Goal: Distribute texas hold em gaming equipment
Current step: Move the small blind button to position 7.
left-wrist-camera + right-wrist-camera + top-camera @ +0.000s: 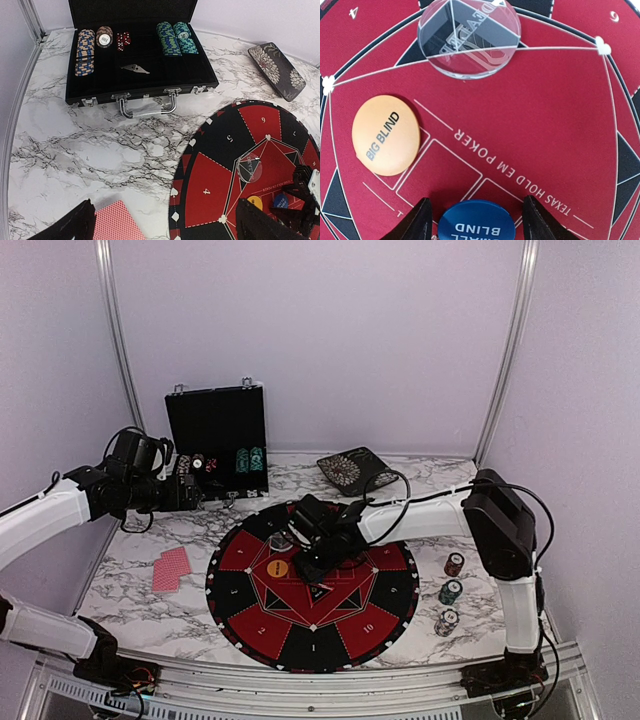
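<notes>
Now our right hand point(476, 220) stands with fingers point(415, 225) apart, the blue disc point(476, 227) flat on the mat point(545, 125) between them; we see the orange disc point(386, 135) ahead-left, the clear disc point(469, 37) farther ahead. Our left hand point(165, 227) gapes wide, red-backed cards point(117, 222) beside one finger.

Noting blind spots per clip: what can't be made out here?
- Top view: blue disc hidden under the right gripper.
- Right wrist view: blue disc's lower part cut by the bottom edge.
- Left wrist view: cards cut by the bottom edge.
- Top view: chip stacks too small to count.
</notes>
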Robot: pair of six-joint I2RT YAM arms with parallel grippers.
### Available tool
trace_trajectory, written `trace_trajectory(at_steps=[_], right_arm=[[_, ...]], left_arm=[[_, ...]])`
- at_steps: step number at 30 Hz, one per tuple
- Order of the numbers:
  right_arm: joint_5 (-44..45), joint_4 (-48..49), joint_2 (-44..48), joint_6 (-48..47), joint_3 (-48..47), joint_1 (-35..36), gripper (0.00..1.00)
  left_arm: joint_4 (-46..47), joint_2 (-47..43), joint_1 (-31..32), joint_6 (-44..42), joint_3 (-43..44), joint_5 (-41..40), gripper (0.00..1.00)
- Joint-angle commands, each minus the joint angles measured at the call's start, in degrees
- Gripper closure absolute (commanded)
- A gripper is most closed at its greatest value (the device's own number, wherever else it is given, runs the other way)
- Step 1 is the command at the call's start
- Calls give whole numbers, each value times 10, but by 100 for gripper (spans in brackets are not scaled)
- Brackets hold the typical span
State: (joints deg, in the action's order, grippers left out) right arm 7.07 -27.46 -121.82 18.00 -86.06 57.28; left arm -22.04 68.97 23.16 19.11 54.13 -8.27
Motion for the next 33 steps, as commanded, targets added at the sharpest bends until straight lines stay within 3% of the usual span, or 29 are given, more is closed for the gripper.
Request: trace_trajectory(at_steps=[1, 12, 16, 33], right_arm=[[18, -36, 13, 19, 10, 8, 41], [-1, -18, 40, 44, 54, 9, 44], [-1, -21, 29, 44, 43, 9, 51], [80, -16, 24, 32, 77, -47, 53]], left_arm=[[5, 4, -5, 4, -3, 4, 1], [5, 8, -7, 7, -3, 10, 1], [5, 14, -12, 10, -1, 21, 1], [5, 14, -18, 12, -2, 31, 1]])
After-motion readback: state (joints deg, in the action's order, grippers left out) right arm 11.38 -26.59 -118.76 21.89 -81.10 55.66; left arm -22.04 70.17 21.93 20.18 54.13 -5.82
